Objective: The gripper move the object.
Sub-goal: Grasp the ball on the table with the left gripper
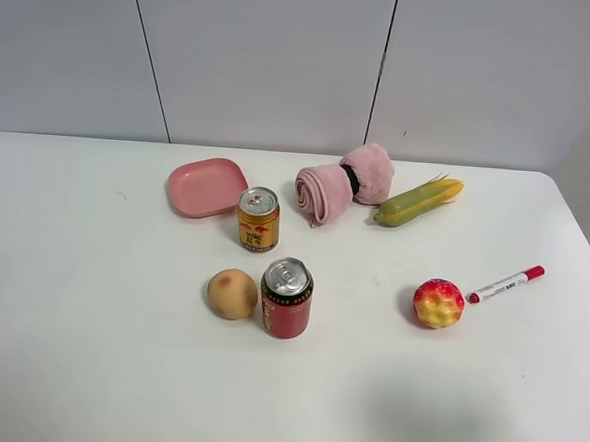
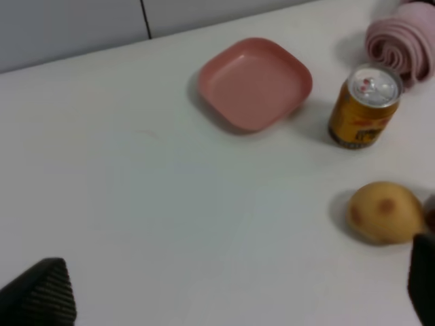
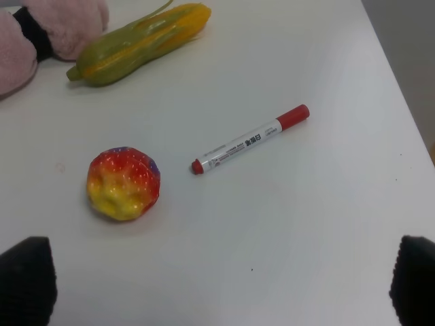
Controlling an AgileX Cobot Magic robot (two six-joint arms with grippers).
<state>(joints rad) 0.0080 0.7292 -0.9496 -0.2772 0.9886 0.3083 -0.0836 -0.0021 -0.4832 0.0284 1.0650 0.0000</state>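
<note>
The object, a bumpy red-and-yellow ball-like fruit toy [image 1: 438, 303], lies on the white table [image 1: 87, 349] at the right. In the right wrist view the toy [image 3: 124, 183] lies ahead of my right gripper [image 3: 219, 285]. Only that gripper's two black fingertips [image 3: 24, 282] show, wide apart and empty. My left gripper [image 2: 231, 299] is also open and empty, with its fingertips [image 2: 37, 295] at the frame corners, above bare table. Neither arm shows in the exterior high view.
A red marker [image 1: 507, 284] lies just right of the toy. A corn cob [image 1: 418, 201] and a rolled pink towel [image 1: 343, 181] lie at the back. A pink plate [image 1: 207, 187], a gold can [image 1: 258, 219], a red can [image 1: 286, 299] and a smooth tan fruit [image 1: 232, 293] stand mid-table.
</note>
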